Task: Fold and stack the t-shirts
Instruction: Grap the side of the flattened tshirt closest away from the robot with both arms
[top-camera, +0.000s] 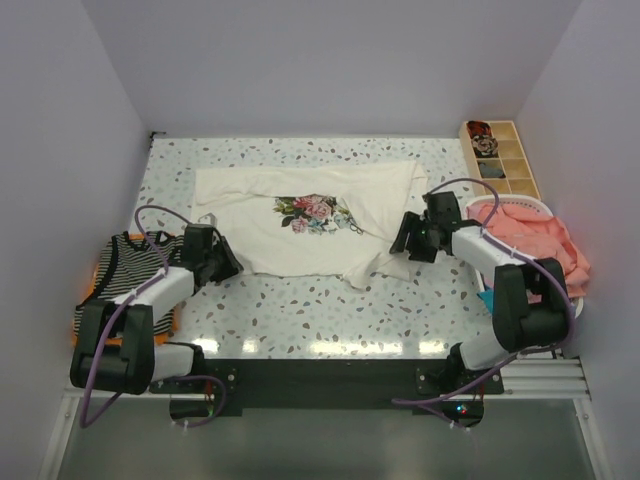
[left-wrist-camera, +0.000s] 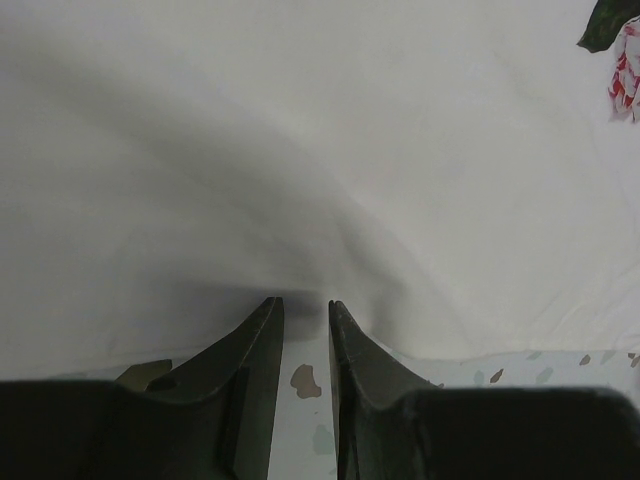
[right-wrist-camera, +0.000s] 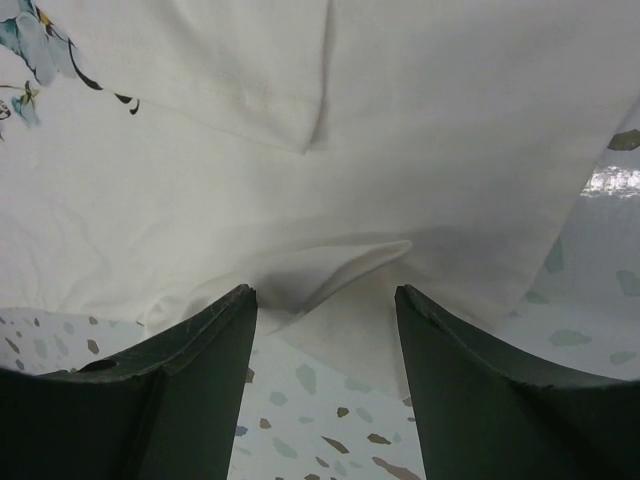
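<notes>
Nearest the lens in the left wrist view, the left fingers (left-wrist-camera: 265, 340) are recorded with only a narrow slot between them, through which the speckled counter (left-wrist-camera: 305, 385) is seen. Their tips are set against the raised hem of the cream t-shirt (left-wrist-camera: 320, 130). Whether any cloth is pinched between them cannot be told. In the right wrist view, the right fingers (right-wrist-camera: 215, 340) are held well apart. A soft fold of the same shirt's edge is lodged between the tips and is not clamped.

From the overhead view, the cream t-shirt is noted spread across the far half of the counter, with its pink-rose print (top-camera: 318, 213) facing up. Its near-right corner is rumpled and partly turned over. The left fingers are placed at the near-left corner of the shirt, and the right fingers at its right edge, beside the rumpled part.

A black-and-white striped t-shirt (top-camera: 135, 265) is found at the left edge of the counter, laid in an orange basket and close beside the left arm. A coral-pink t-shirt (top-camera: 545, 245) is heaped in a white basket (top-camera: 515, 203) at the right edge. A compartmented wooden tray (top-camera: 505, 155) is set just beyond the basket in the far-right corner.
</notes>
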